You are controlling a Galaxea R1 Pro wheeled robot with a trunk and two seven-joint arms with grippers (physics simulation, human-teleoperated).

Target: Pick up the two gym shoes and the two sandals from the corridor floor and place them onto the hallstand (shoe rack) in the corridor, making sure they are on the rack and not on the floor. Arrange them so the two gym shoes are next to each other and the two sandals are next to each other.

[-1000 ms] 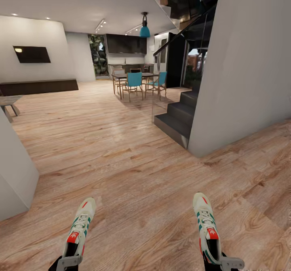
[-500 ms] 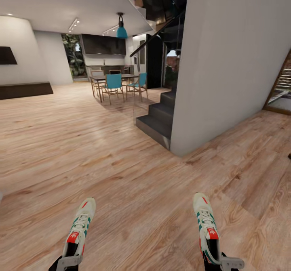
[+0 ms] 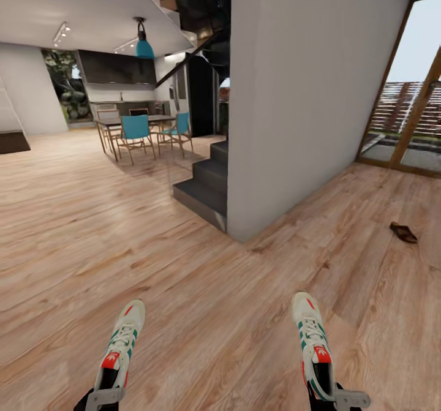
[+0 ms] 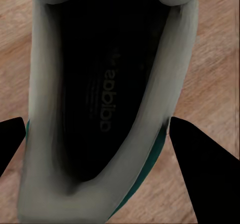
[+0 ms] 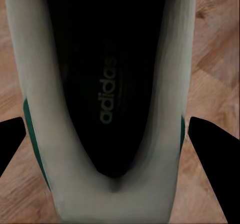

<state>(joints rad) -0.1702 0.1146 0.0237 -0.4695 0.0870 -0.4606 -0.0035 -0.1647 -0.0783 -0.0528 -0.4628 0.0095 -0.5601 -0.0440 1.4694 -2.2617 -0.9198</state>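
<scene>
The left gripper [image 3: 105, 392] is clenching the heel of a white gym shoe with green side stripes and a red-orange tongue [image 3: 120, 343], carrying it toe-forward above the light brown wood-grain plank floor [image 3: 208, 288]. The right gripper [image 3: 337, 395] is gripping the matching second white-and-green gym shoe [image 3: 311, 337] the same way, well apart from the first. In the left wrist view the black fingers [image 4: 200, 159] are sitting against both sides of the shoe's grey-white collar [image 4: 100, 103], its dark insole showing between them; in the right wrist view the fingers [image 5: 215, 149] are flanking the other shoe's heel [image 5: 105, 93] likewise. One dark brown strappy sandal [image 3: 403, 233] is lying on the floor far ahead to the right, near tall wood-framed glass doors [image 3: 404, 105]. A broad white wall block [image 3: 306, 92] is standing ahead, with dark steps [image 3: 205, 184] and teal dining chairs [image 3: 135, 132] beyond to the left.
</scene>
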